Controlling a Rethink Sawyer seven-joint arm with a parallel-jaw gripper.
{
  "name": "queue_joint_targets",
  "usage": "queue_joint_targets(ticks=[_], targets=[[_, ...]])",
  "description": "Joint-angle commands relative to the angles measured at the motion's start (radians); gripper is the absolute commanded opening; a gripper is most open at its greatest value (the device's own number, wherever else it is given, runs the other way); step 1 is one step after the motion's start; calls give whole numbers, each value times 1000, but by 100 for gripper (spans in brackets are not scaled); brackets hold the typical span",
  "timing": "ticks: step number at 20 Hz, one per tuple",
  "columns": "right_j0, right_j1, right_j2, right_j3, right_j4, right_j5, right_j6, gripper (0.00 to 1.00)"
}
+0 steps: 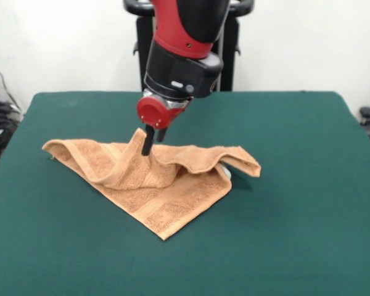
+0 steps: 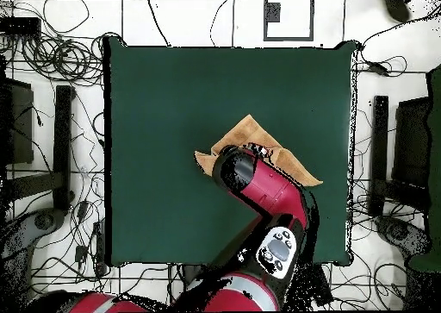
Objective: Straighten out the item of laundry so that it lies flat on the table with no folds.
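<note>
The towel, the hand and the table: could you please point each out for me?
Towel [image 1: 163, 203]: front view, on its flat near layer.
Hand [image 1: 147, 147]: front view, at its tips, pinching a raised fold of towel.
Table [image 1: 296, 185]: front view, on bare green top.

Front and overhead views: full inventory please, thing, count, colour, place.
towel: 1, orange-tan, mid-table, folded over, ridge pulled up at the gripper
table: 1, dark green top, fills the front view
cables: many, black, on the white floor around the table
arm: 1, red and black, above the towel
gripper: 1, black fingers under a red wrist, shut on the towel's raised fold
</note>
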Motion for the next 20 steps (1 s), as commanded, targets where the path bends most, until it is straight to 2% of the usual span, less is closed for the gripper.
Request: queue_joint_targets(ticks=[1, 12, 20], targets=[[20, 108, 140, -36, 38, 10, 115, 100], [-6, 113, 165, -17, 33, -48, 95, 100], [30, 135, 100, -71, -17, 60, 50, 100]])
